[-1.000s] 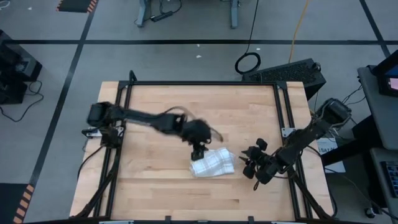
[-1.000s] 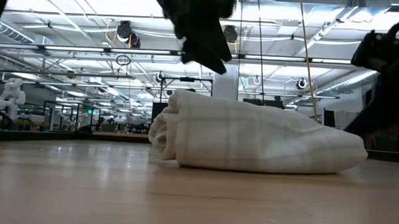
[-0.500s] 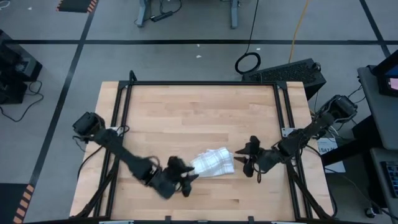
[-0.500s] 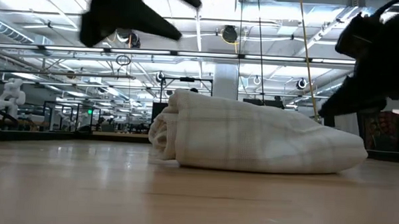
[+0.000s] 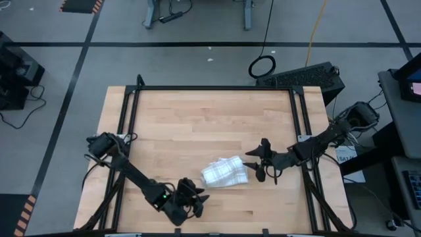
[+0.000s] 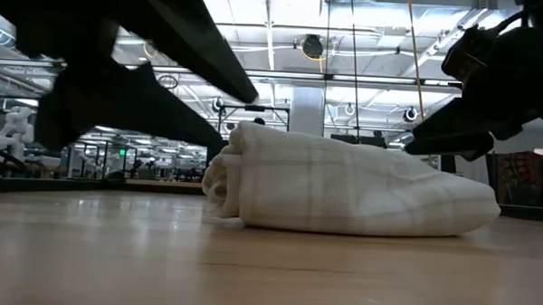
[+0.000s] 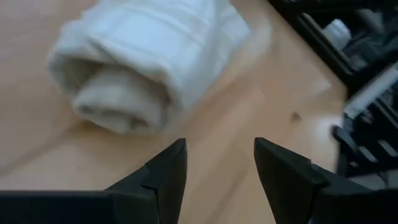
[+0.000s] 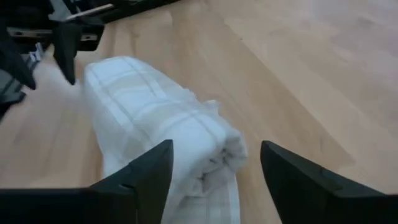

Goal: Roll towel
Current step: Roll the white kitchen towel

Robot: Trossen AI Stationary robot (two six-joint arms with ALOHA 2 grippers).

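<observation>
Right now the left tool [image 5: 195, 199] hangs low near the bottom edge of the high view, lower centre, its fingers [image 7: 168, 177] apart with nothing between them, just short of the rolled towel [image 5: 224, 172]. That plaid kitchen towel lies as a loose roll on the wooden surface [image 5: 197, 125], a little right of centre, touched by neither tool. Beyond it, toward the right of the frame, the right tool [image 5: 255, 166] sits just beside the towel's other end, its fingers [image 8: 140, 177] spread wide and empty.
</observation>
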